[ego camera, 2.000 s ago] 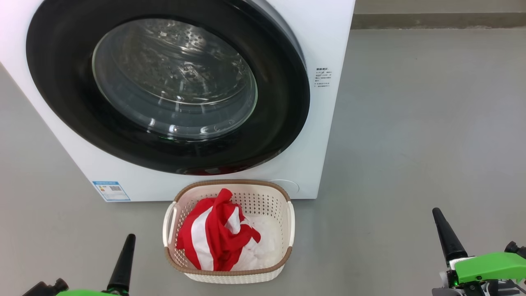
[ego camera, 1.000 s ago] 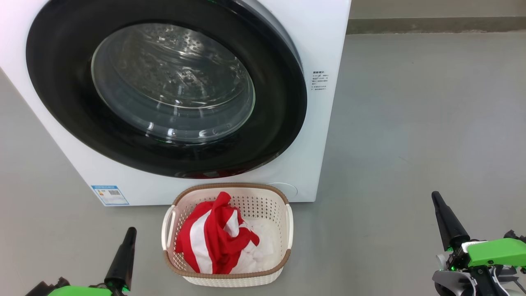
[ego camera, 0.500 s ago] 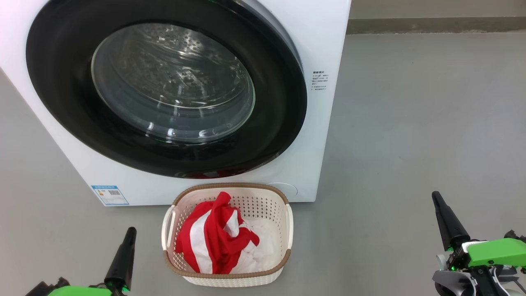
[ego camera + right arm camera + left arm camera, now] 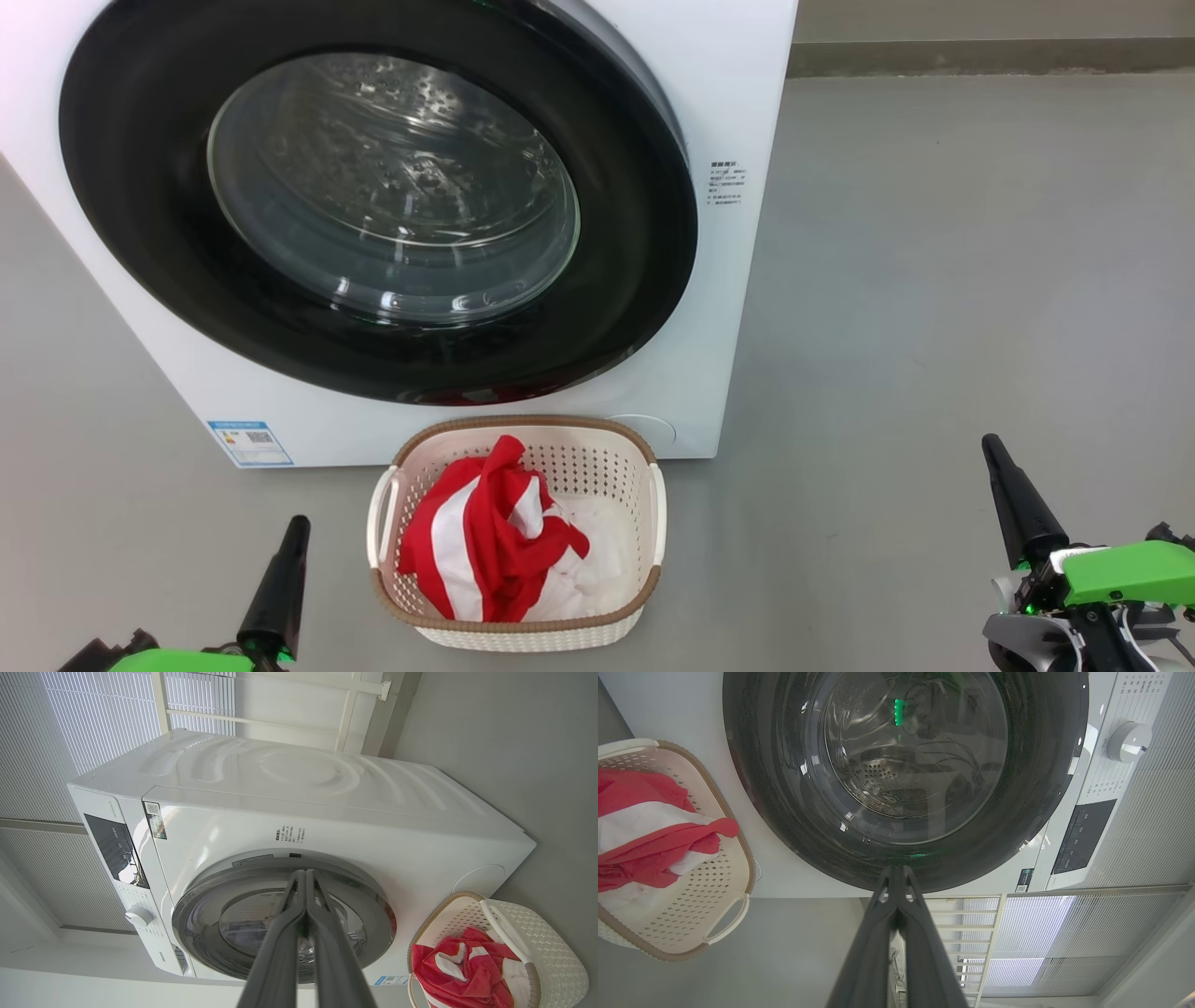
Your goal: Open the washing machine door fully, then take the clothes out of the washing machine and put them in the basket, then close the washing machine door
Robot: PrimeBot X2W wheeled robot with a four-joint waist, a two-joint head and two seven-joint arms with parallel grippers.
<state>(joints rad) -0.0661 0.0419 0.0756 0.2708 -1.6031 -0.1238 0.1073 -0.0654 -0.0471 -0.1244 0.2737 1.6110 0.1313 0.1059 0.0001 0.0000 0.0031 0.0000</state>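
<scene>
The floor (image 4: 934,280) is grey, smooth and flat, and it fills the right side of the head view. A darker strip (image 4: 990,51) runs along the wall's foot at the top right. In my wrist views, pale blinds (image 4: 93,718) with many thin lines show behind the machine.

The big white boxy washing machine (image 4: 738,93) stands at the upper left. Its round door (image 4: 644,233), with a wide shiny black rim and a bulging clear glass window, lies shut against the front. Through the glass I see the steel drum (image 4: 882,772) with little holes.

The small cream plastic basket (image 4: 597,462), full of tiny holes with a brown woven-look rim, sits on the floor at the bottom middle, just under the door. The soft red and white clothes (image 4: 485,551) lie bunched inside it.

My left pincer (image 4: 297,527) is at the lower left, my right pincer (image 4: 991,453) at the lower right. Both have long dark fingers pressed together, pinching nothing.
</scene>
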